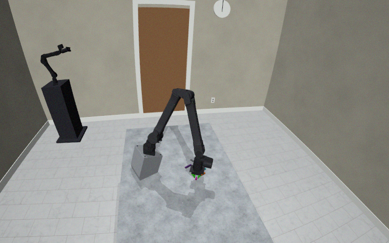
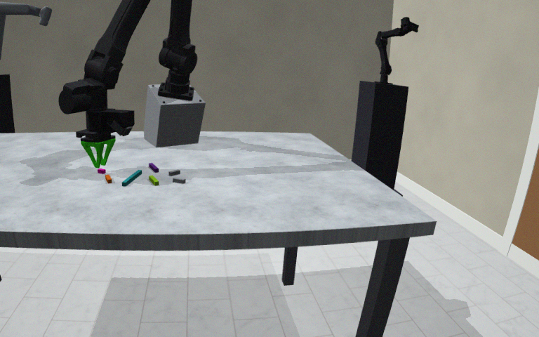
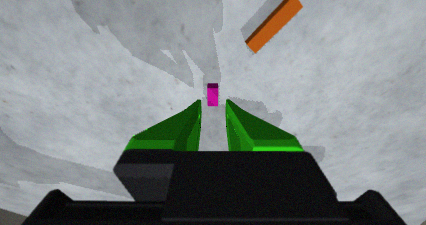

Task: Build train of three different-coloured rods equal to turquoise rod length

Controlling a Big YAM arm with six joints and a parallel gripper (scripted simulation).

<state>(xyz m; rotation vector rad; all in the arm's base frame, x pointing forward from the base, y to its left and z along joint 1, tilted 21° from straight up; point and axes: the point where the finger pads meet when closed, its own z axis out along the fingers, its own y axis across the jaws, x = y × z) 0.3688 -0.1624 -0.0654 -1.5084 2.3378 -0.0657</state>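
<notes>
My gripper (image 2: pixel 100 166) (image 3: pixel 213 105) points down with its green fingers partly open and nothing between them. It hangs just above the magenta rod (image 2: pixel 102 170) (image 3: pixel 212 95) (image 1: pixel 196 178), which lies on the table, in the wrist view just ahead of the gap between the fingertips. The orange rod (image 2: pixel 108 178) (image 3: pixel 274 24) lies close by at an angle. The turquoise rod (image 2: pixel 131 177), the purple rod (image 2: pixel 153 167) (image 1: pixel 188 165), the lime rod (image 2: pixel 153 180) and two grey rods (image 2: pixel 174 172) (image 2: pixel 179 180) lie apart from one another. In the top view the arm hides most rods.
The arm's grey base block (image 1: pixel 146 164) (image 2: pixel 179 123) stands on the table (image 2: pixel 264 208) behind the rods. The table's front edge lies well in front of the rods in the exterior view. Other arms on dark pedestals (image 2: pixel 383 133) stand away from the table.
</notes>
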